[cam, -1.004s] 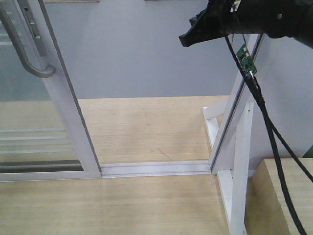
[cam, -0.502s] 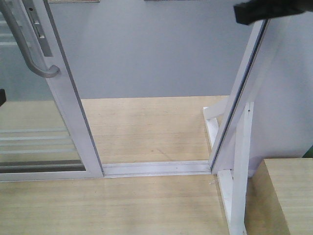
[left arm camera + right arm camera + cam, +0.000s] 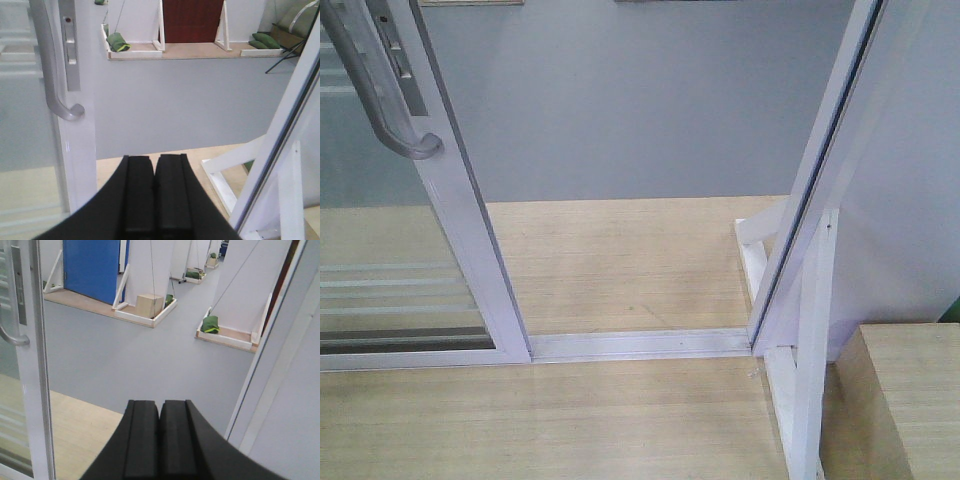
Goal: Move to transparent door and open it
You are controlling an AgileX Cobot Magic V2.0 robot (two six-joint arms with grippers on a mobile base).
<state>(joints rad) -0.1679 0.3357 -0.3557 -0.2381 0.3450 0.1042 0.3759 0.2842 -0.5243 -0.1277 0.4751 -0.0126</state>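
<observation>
The transparent door (image 3: 390, 290) stands at the left of the front view, a clear-glass panel with thin white bars in a white frame. Its curved grey metal handle (image 3: 415, 150) is at the top left. A wide gap lies between the door's edge and the white frame post (image 3: 810, 200) on the right. Neither gripper shows in the front view. My left gripper (image 3: 154, 165) is shut on nothing, right of and below the handle (image 3: 50, 80) and apart from it. My right gripper (image 3: 160, 407) is also shut and empty, with the door's white frame (image 3: 35, 365) and handle (image 3: 12, 340) far to its left.
A white floor track (image 3: 640, 345) crosses the opening over light wooden flooring. A white diagonal brace (image 3: 805, 380) props the right post. A wooden platform (image 3: 910, 400) sits at the bottom right. Beyond the opening lie grey floor (image 3: 620, 100), white partitions and green bags (image 3: 117, 42).
The black right arm and its cable, at the top right of the front view one second ago, have left that view. The door's edge stands slightly further right.
</observation>
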